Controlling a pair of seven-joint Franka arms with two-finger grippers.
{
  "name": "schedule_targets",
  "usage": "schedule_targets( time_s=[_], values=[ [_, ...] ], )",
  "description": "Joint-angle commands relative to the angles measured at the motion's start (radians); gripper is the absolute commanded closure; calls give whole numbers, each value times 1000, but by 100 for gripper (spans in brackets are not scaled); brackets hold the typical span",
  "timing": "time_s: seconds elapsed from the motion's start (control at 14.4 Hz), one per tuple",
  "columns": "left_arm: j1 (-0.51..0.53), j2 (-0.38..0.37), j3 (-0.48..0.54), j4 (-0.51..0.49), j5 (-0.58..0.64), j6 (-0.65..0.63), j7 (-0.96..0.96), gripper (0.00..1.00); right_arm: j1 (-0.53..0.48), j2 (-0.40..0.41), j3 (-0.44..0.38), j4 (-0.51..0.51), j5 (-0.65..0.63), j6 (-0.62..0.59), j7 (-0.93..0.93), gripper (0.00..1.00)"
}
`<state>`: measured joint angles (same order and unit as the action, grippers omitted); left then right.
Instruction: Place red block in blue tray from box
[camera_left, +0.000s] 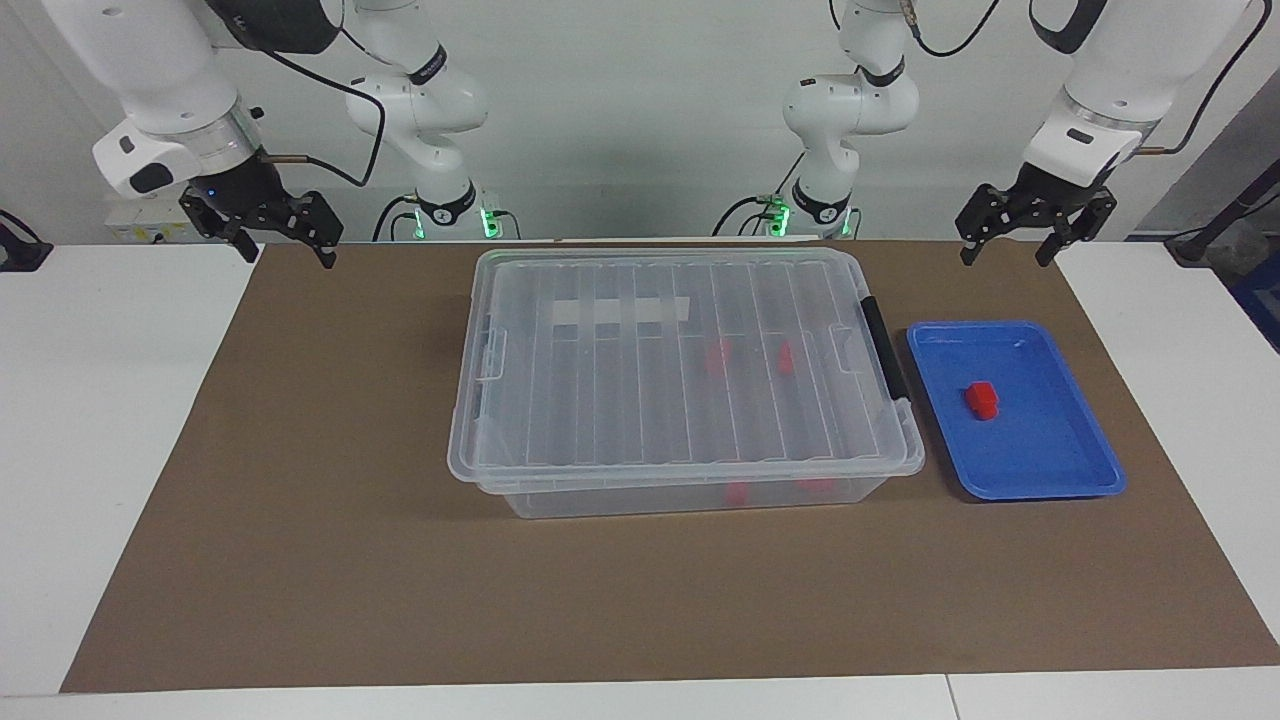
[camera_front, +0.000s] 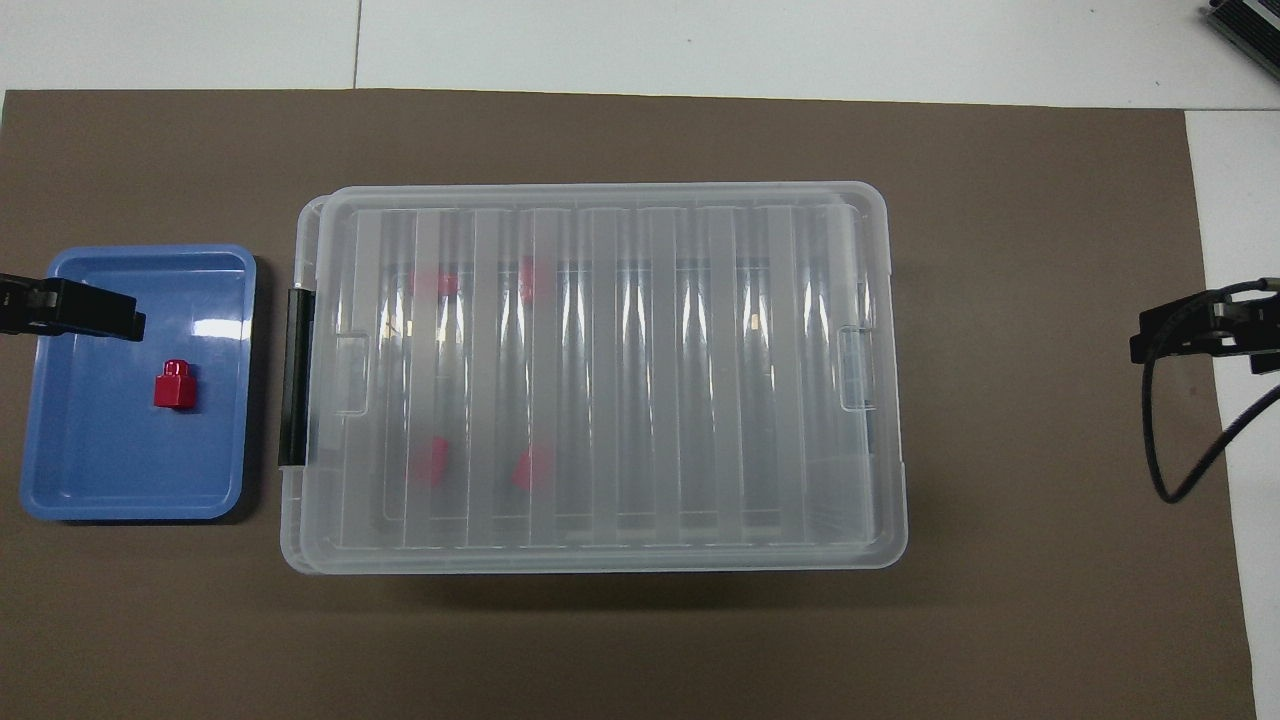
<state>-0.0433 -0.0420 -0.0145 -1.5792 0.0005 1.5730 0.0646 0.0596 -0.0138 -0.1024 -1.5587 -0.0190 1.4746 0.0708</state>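
shut ribbed lid (camera_left: 680, 360) over the box (camera_left: 690, 495) — blue tray (camera_left: 1050, 470) open above

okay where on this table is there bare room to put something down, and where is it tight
Widest bare patch: the brown mat between the box and the right arm's end, plus the strip along the edge farthest from the robots. Inside the blue tray, room remains around the red block. Tight: the narrow gap between box and tray. Both claws, left claw and right claw, hang open near the robots.

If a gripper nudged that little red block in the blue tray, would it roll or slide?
The block looks boxy and flat-sided, so it would probably slide rather than roll. The tray looks glossy, so likely slippery. Its raised rim should stop the block.
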Motion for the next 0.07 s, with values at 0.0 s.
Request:
schedule_targets(
  time_s=[0.0],
  values=[
    [6, -7, -2, -12, -2, 15, 15, 0, -6, -9, 1, -14, -2, 20, -23, 0]
  ],
)
